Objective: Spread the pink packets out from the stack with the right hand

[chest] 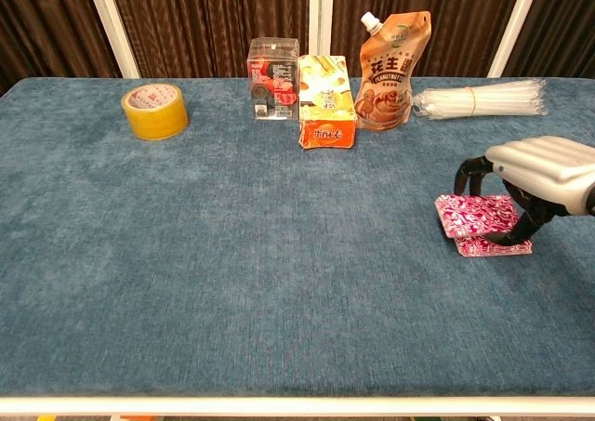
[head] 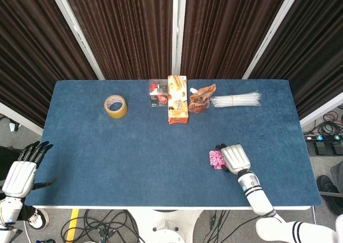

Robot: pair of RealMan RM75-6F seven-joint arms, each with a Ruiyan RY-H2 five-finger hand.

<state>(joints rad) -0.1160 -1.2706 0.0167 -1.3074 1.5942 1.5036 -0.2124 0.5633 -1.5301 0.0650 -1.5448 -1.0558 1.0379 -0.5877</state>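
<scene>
Right robot hand (chest: pixel 535 184) lifts the top pink packet off the other.

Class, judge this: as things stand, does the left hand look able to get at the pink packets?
Probably not: the left hand hangs off the table's opposite end, and the right hand covers the pink packets.

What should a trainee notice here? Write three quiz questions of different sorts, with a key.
1. True or false: the right hand lifts the top pink packet off the other.
2. Which item stands furthest left in the back row? A) tape roll B) peanut pouch C) straw bundle
3. Fill in: the left hand hangs off the table's ____ edge, holding nothing.

Key: 1 true; 2 A; 3 left
</scene>
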